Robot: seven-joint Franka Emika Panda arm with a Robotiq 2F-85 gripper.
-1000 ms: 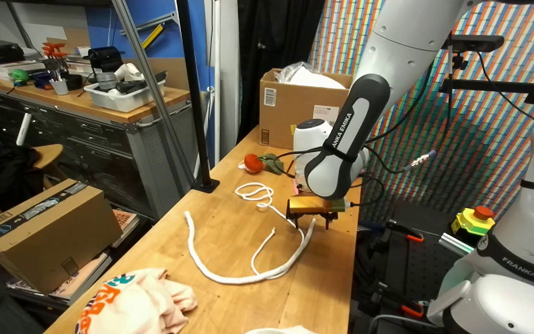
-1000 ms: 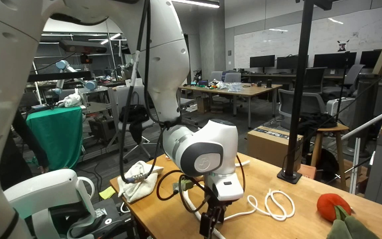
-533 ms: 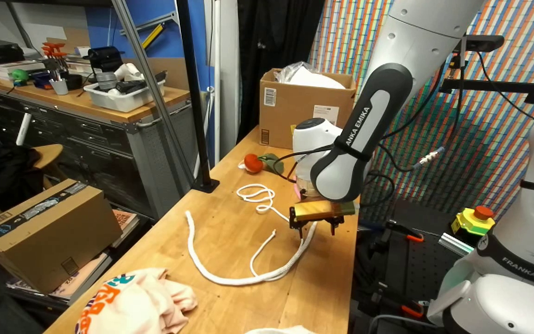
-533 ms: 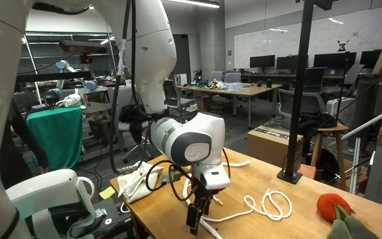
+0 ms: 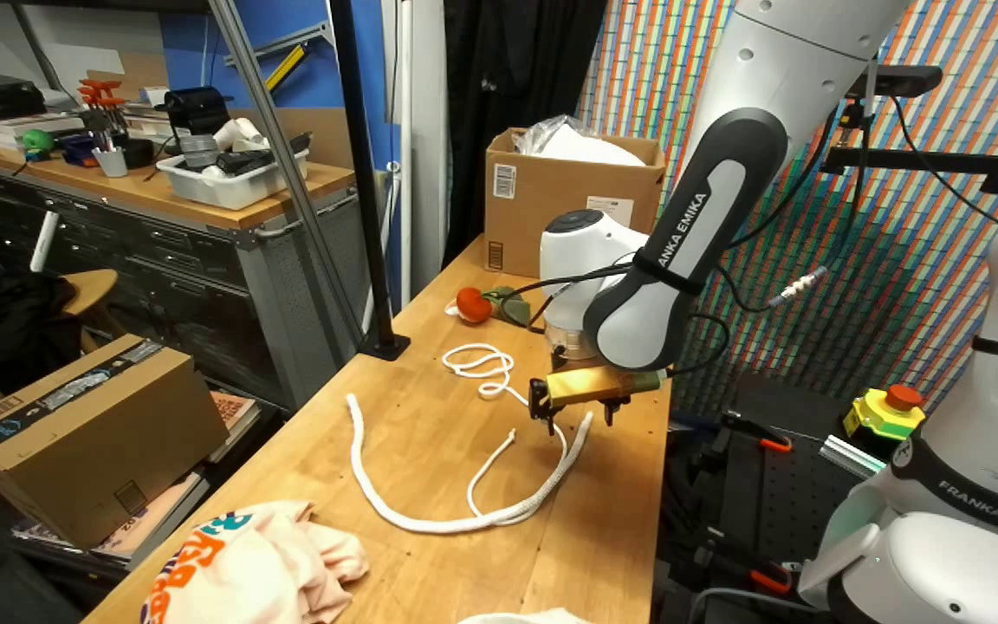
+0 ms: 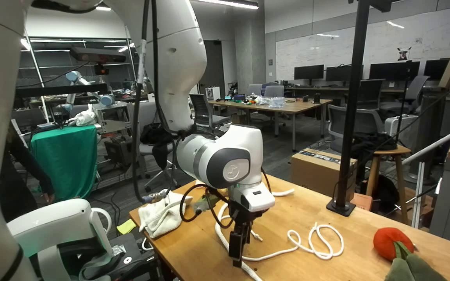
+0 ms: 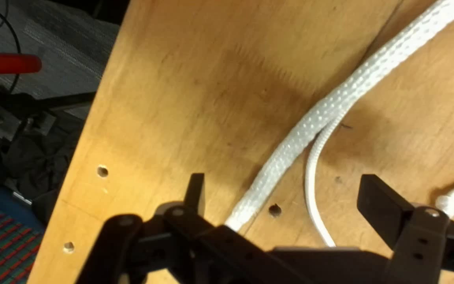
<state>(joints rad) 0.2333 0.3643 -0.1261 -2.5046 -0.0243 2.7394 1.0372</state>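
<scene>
My gripper (image 7: pixel 285 176) stands open above the wooden table, its fingers wide apart with nothing held. Below them in the wrist view runs a thick white braided rope (image 7: pixel 294 144), its near end partly hidden by the gripper's linkage. A thinner white cord (image 7: pixel 311 177) lies beside it and also passes out of sight under the gripper. In an exterior view the thick rope (image 5: pixel 430 524) makes a wide U, one end near my gripper (image 5: pixel 580 426). The cord's loops (image 6: pixel 324 253) lie on the table, beyond the gripper (image 6: pixel 242 253). The fingertips look a little above the rope.
A red plush vegetable (image 6: pixel 391 242) with green leaves lies on the table. A pale printed cloth (image 5: pixel 265 563) and a white towel (image 6: pixel 164 214) are also on it. A cardboard box (image 5: pixel 568 195) stands at the table's end; a black post (image 5: pixel 360 173) rises from its edge.
My gripper first shifted over the table, then rose slightly and turned a little. It has stayed open. The thin cord's loops shifted slightly in the first half second.
</scene>
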